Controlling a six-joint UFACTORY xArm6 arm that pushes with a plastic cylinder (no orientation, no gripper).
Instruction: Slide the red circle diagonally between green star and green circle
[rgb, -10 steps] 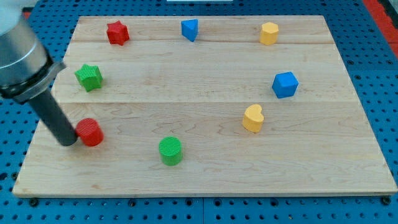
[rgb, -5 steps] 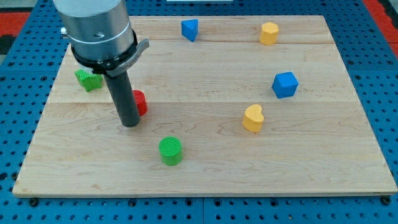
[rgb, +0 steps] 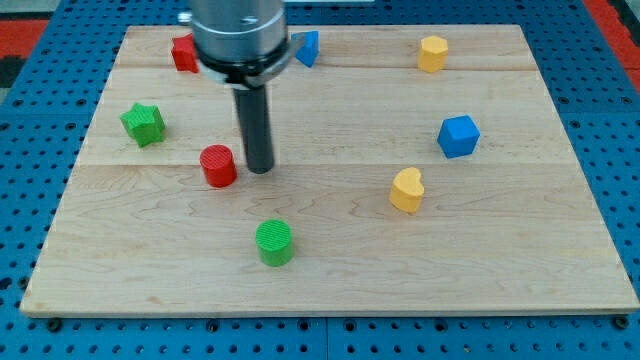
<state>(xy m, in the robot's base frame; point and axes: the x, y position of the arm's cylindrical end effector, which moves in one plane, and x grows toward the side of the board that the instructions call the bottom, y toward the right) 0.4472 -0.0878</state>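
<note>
The red circle (rgb: 218, 166) lies on the wooden board (rgb: 330, 270), left of centre. The green star (rgb: 143, 123) is to its upper left and the green circle (rgb: 274, 242) is to its lower right, so the red circle sits roughly on the line between them. My tip (rgb: 260, 168) rests on the board just to the right of the red circle, close beside it with a narrow gap.
A red star (rgb: 183, 52) and a blue block (rgb: 308, 47) lie near the top edge, partly hidden by the arm. A yellow block (rgb: 432, 53) is at the top right, a blue cube (rgb: 458, 136) at the right, and a yellow heart (rgb: 407, 190) right of centre.
The red circle went from the lower left up and to the right, then stopped. My tip passed from its left side to its right side.
</note>
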